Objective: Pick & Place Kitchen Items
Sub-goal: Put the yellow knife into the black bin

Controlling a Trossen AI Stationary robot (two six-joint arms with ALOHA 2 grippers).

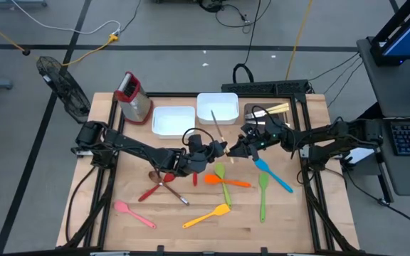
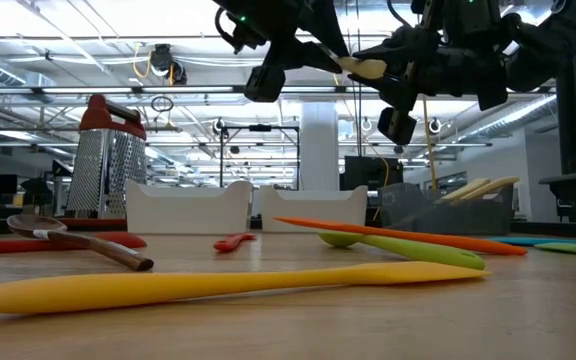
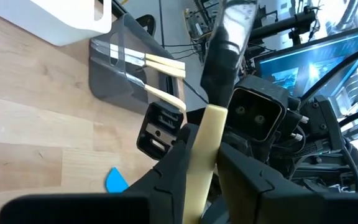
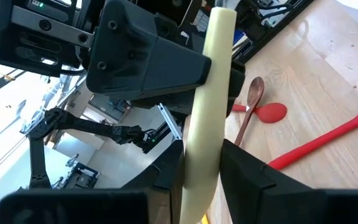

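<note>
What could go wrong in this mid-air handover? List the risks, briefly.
1. The pale-handled knife sits between the left gripper and the right gripper above the table; a mistimed release could drop it onto the green spatula below.
2. Its blade reaches toward the white tray; a swing might clip the rim.

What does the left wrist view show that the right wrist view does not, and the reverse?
Only the left wrist view: the dark tray holding spare knives, a blue spatula tip.
Only the right wrist view: the brown spoon, a red spoon and a red spatula on the wood.
Both: the pale knife handle close up, where the left claw and right claw meet above mid-table; the right claw is shut on it.
</note>
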